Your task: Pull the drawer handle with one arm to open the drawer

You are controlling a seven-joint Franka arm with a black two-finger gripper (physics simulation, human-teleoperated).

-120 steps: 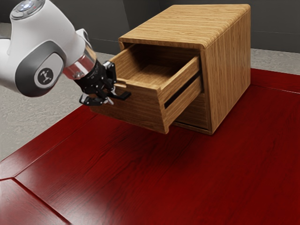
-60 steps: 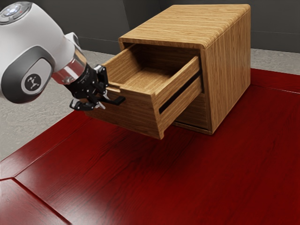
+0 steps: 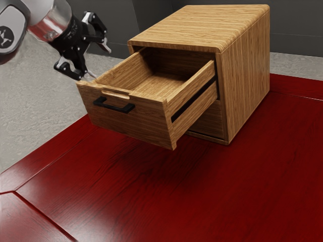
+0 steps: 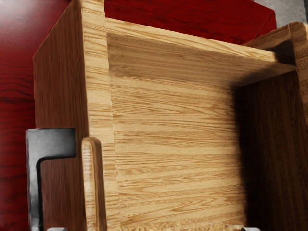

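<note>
The wooden drawer (image 3: 146, 108) stands pulled well out of the wooden cabinet (image 3: 245, 65), and its inside is bare. Its black bar handle (image 3: 114, 105) on the front panel is free. My gripper (image 3: 85, 51) hangs above and behind the drawer's front corner at the exterior view's left, clear of the handle, open and holding nothing. The wrist view looks down into the drawer's floor (image 4: 173, 144), with the front panel's top edge (image 4: 96, 96) and the black handle (image 4: 44, 154) beyond it.
The cabinet sits on a red wooden table (image 3: 166, 196) with wide free room in front of it. A second drawer front (image 3: 209, 121) lies under the open one. Grey floor (image 3: 35, 111) lies beyond the table's edge at the exterior view's left.
My gripper pulled the drawer a little further out, then let go of the handle and rose up and away toward the exterior view's upper left. The drawer stays open.
</note>
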